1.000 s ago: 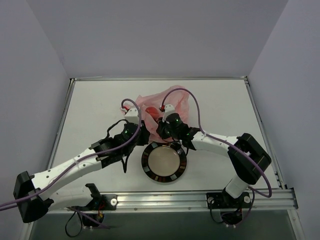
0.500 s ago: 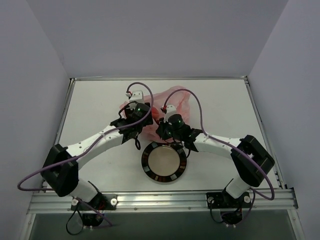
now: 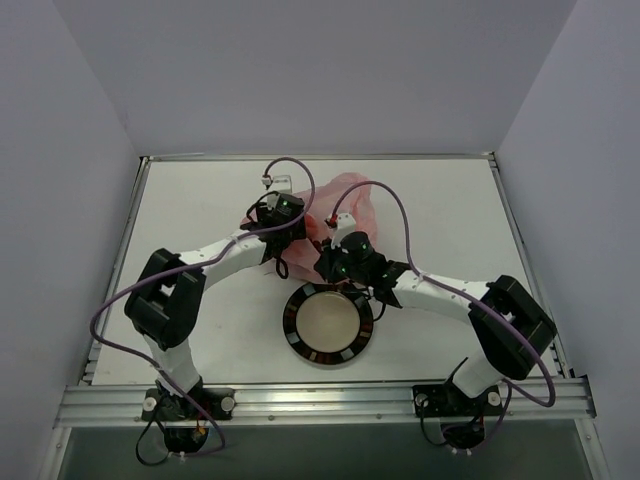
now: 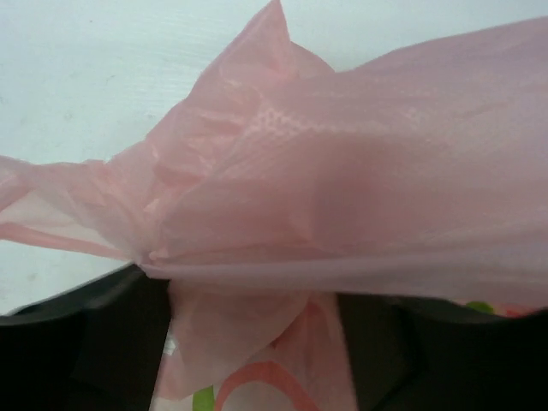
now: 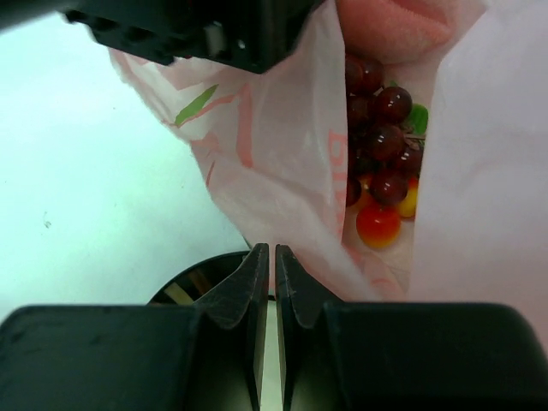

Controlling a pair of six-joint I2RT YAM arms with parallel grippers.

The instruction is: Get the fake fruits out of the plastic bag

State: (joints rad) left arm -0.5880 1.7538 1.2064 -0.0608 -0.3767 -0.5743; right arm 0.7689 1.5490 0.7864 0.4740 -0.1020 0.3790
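Note:
The pink plastic bag (image 3: 345, 200) lies crumpled at the table's middle back. In the right wrist view its mouth (image 5: 282, 163) gapes and shows the fake fruits inside: a dark red grape bunch (image 5: 381, 128), a pink peach (image 5: 390, 26) and a small orange piece (image 5: 378, 223). My right gripper (image 5: 271, 250) is shut on the bag's near edge, just above the plate; it also shows in the top view (image 3: 326, 256). My left gripper (image 3: 292, 230) is at the bag's left side. Its jaws stand apart with a fold of the bag (image 4: 248, 342) between them.
A round dark-rimmed plate (image 3: 290, 325) lies just in front of the bag, between the two arms; its rim shows under my right fingers (image 5: 184, 287). The left gripper's black body (image 5: 214, 30) sits at the bag's far left in the right wrist view.
My left arm has swung forward and right, from near the plate to the bag's left side, its elbow folding back. The right gripper has stayed at the bag's near edge.

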